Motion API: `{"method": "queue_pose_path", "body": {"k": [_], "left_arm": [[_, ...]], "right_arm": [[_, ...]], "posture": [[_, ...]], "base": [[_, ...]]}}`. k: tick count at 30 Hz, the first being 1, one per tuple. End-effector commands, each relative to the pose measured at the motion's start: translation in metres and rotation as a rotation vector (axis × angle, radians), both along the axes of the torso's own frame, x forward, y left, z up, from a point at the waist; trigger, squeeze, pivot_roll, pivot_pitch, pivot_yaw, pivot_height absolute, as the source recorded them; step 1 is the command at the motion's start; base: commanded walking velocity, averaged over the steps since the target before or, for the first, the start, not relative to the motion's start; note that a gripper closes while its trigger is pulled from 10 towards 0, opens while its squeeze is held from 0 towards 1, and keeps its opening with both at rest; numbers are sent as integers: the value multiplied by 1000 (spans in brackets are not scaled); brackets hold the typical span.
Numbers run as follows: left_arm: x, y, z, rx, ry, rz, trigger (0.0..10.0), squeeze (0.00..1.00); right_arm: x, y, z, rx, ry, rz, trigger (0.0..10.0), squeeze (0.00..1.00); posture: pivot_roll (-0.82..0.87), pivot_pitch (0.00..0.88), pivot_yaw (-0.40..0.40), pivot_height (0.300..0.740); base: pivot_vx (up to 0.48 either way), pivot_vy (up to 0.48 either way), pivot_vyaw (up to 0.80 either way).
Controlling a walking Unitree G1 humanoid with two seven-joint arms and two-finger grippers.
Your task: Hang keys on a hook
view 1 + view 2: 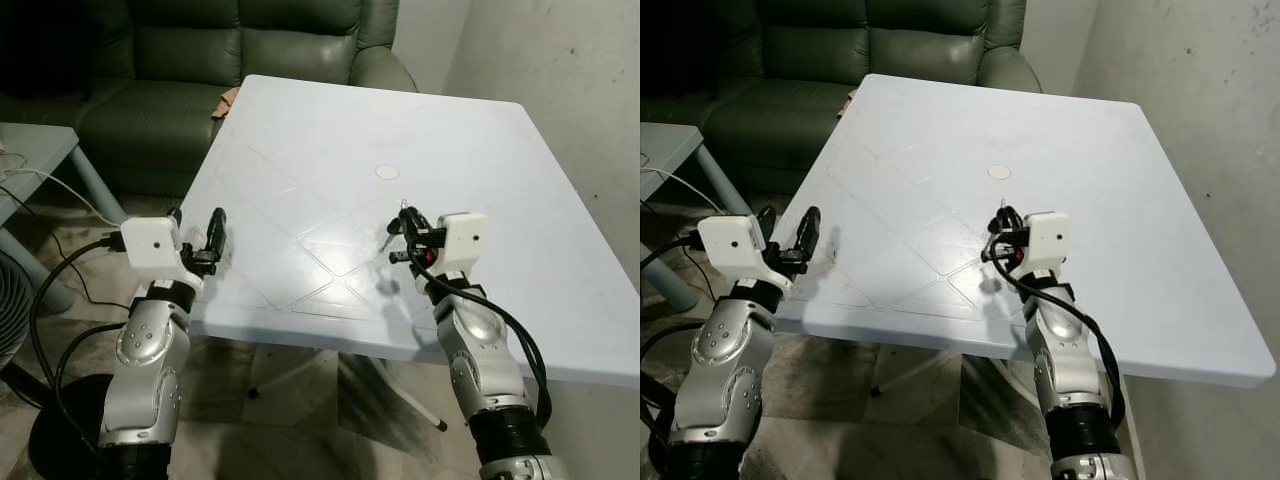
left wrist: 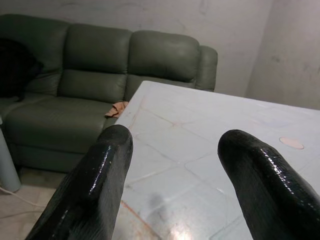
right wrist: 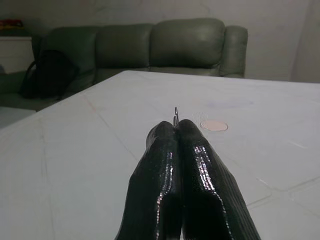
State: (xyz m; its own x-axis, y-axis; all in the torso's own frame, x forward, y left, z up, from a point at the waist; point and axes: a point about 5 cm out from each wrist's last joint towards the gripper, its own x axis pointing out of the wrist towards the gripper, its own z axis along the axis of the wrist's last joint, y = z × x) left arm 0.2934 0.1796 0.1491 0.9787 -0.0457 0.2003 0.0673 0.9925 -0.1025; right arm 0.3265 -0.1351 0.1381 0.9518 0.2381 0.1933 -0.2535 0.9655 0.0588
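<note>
My right gripper (image 1: 403, 228) hovers low over the near middle of the white table (image 1: 330, 120), shut on the keys. A thin metal key ring (image 3: 175, 113) pokes out above its pressed-together fingertips. A small dark piece of the keys (image 1: 388, 240) hangs below them, and the rest is hidden by the fingers. My left gripper (image 1: 196, 222) is held at the table's near left edge. It is open, with a wide gap and nothing between its fingers (image 2: 107, 165).
A round beige cap (image 1: 386, 172) sits at the table's centre. A green sofa (image 1: 200, 50) stands behind the table with a small orange-brown item (image 1: 226, 102) on its seat. A grey side table (image 1: 30, 150) and cables stand at left, and a wall (image 1: 560, 60) runs along the right.
</note>
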Motion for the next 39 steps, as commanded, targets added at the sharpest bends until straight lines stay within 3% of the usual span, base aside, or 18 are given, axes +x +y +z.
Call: {"method": "queue_pose_path", "body": {"k": [1, 10, 23, 30, 39], "left_arm": [[-3, 9, -5, 4, 6, 27, 10000, 0], [-1, 10, -6, 17, 3, 54, 10000, 0], [3, 13, -9, -23, 15, 104, 10000, 0], [-1, 22, -20, -9, 57, 109, 10000, 0], [3, 25, -17, -19, 42, 116, 10000, 0]], "right_arm": [[-4, 0, -6, 8, 6, 15, 10000, 0], [0, -3, -9, -62, 33, -35, 10000, 0], [3, -3, -4, -70, 18, -19, 10000, 0], [-9, -2, -18, -88, 52, -15, 10000, 0], [-3, -2, -12, -83, 34, -32, 10000, 0]], "posture": [[-72, 0, -14, 740], [-73, 2, -21, 740], [-80, 3, -25, 740], [-91, 0, -9, 740], [-100, 0, -8, 740]], "base": [[0, 0, 0], [0, 0, -67], [0, 0, -776], [0, 0, -788], [0, 0, -788]]}}
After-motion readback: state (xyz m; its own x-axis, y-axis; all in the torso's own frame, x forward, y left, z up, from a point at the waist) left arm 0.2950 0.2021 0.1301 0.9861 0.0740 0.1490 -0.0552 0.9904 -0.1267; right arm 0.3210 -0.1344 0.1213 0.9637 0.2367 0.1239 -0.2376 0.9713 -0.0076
